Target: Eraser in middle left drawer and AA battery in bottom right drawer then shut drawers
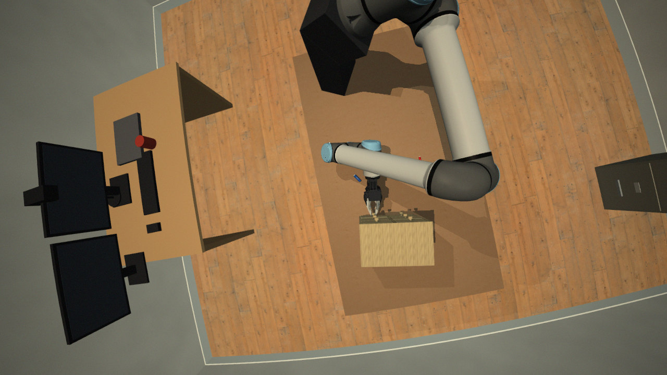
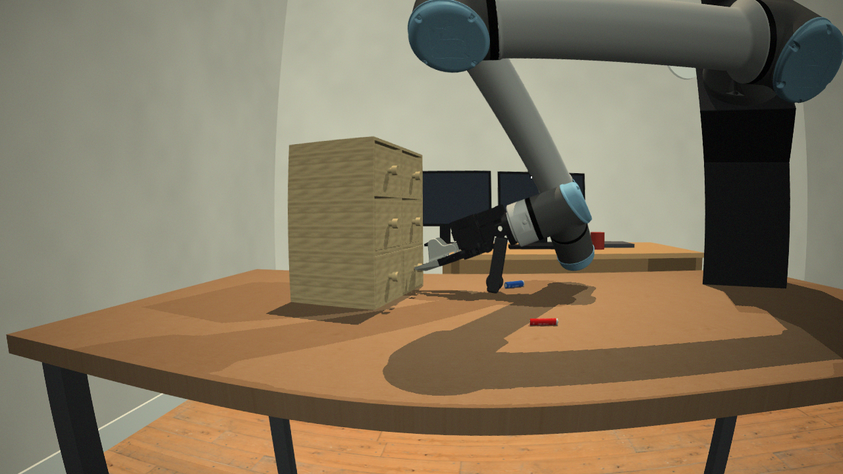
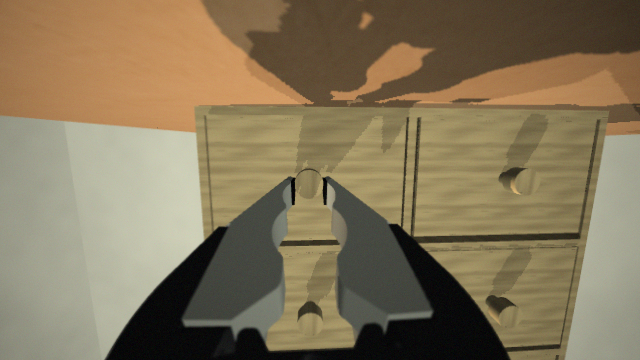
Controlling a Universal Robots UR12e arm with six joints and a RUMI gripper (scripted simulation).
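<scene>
At the bottom-right drawer [image 3: 250, 150] | your gripper [image 1: 373, 214] [image 2: 417, 268] [image 3: 308, 179] is clenched on its knob [image 3: 308, 183] | red battery-like cylinder [image 1: 419, 158] [image 2: 543, 321] on table [image 1: 335, 121] [image 2: 330, 389].

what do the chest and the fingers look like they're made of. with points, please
The chest [image 1: 396, 245] [image 2: 331, 224] [image 3: 475, 215]: probably pale, matt wood, going by its streaky tan grain, though a printed veneer could look alike.

The fingers [image 1: 369, 205] [image 2: 437, 248]: smooth, plain grey with crisp edges and little shine, perhaps metal, but hard plastic is possible.
</scene>
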